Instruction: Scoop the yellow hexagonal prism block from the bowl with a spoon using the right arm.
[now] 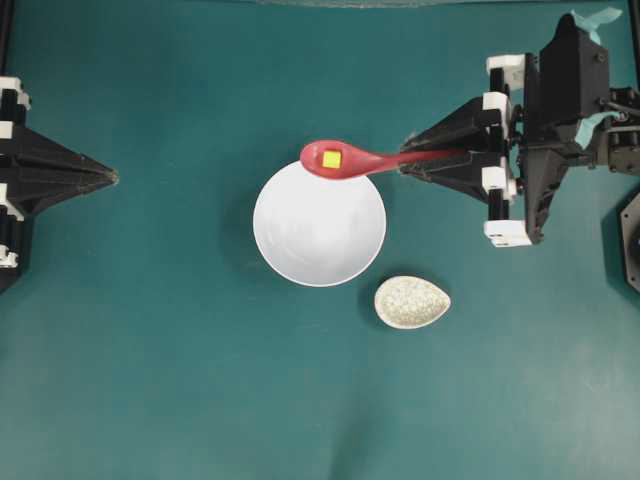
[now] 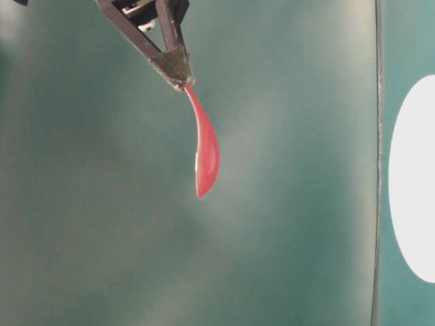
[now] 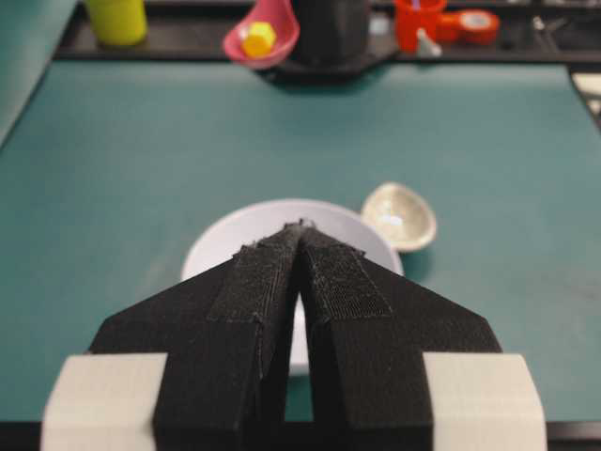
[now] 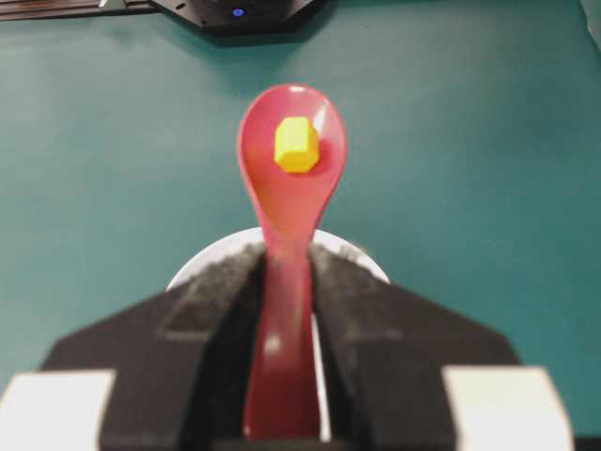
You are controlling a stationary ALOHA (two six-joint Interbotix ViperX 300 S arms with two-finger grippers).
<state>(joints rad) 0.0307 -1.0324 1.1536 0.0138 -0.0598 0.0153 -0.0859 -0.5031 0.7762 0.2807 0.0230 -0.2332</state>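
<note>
The right claw is closed on the flat handle of the red-pink spoon and holds it roughly level. In the overhead view the oval head of the spoon is over the far rim of the white bowl. The table-level view shows the spoon hanging in the air, touching nothing below it.

The yellow hexagonal prism block lies in the spoon head, near its middle. The right wrist view shows the block sitting in the hollow of the head, with the handle pressed between both black fingers.

The left claw is closed with nothing in it, well apart from the bowl, at the left side of the green bench. A small speckled beige spoon rest lies just beside the bowl.
</note>
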